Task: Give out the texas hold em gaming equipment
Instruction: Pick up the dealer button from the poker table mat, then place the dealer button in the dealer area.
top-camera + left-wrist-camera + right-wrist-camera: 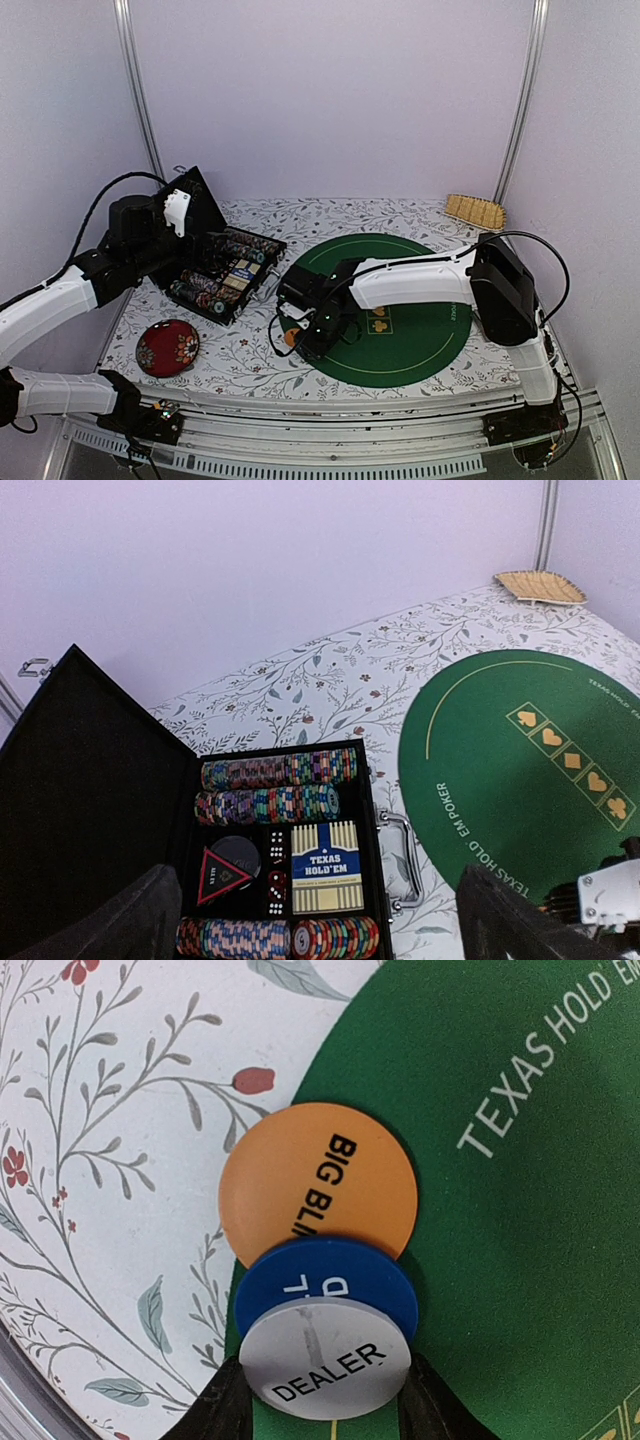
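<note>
Three marker discs lie fanned at the left edge of the green poker mat (520, 1220): orange "BIG BLIND" (310, 1175), blue (325, 1280) overlapping it, white "DEALER" (325, 1360) on top. My right gripper (325, 1405) has its black fingers (215, 1410) against both sides of the white disc. From above it is low over the mat's left rim (303, 335). My left gripper (320, 925) is open and empty, high above the open black case (80, 800), which holds striped chip rows (280, 770), dice and a blue "TEXAS HOLD'EM" card box (325, 865).
The case (225, 270) stands open left of the mat (420, 330), lid toward the back left. A dark red floral dish (167, 348) sits at the front left. A tan woven piece (475, 210) lies at the back right by the wall.
</note>
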Robot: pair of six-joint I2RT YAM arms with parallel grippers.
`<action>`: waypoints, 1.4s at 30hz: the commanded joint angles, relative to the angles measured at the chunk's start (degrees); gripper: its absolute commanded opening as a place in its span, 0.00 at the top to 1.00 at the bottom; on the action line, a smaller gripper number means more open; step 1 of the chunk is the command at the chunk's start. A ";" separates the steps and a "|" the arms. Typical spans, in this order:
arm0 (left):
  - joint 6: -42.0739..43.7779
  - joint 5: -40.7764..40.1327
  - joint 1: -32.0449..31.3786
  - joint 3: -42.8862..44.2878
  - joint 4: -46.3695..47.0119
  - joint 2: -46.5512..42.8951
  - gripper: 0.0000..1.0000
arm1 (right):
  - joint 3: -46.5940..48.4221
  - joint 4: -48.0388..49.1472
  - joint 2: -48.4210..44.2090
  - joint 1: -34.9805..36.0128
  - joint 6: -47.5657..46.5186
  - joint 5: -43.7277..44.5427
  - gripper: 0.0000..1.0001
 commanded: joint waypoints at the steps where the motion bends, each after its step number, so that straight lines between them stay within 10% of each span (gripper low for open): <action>1: 0.83 0.21 -0.39 -0.73 1.06 -0.49 0.02 | -1.40 -3.75 -0.63 0.22 0.55 -0.74 0.66; 23: 1.46 -0.68 -0.21 -1.01 1.33 -0.58 0.02 | -2.52 -1.95 -15.87 -2.63 -2.26 -5.83 0.96; 42: 1.68 -0.77 -0.19 -1.28 1.26 0.28 0.02 | -18.02 -2.03 -24.64 -38.11 -2.82 -1.44 0.96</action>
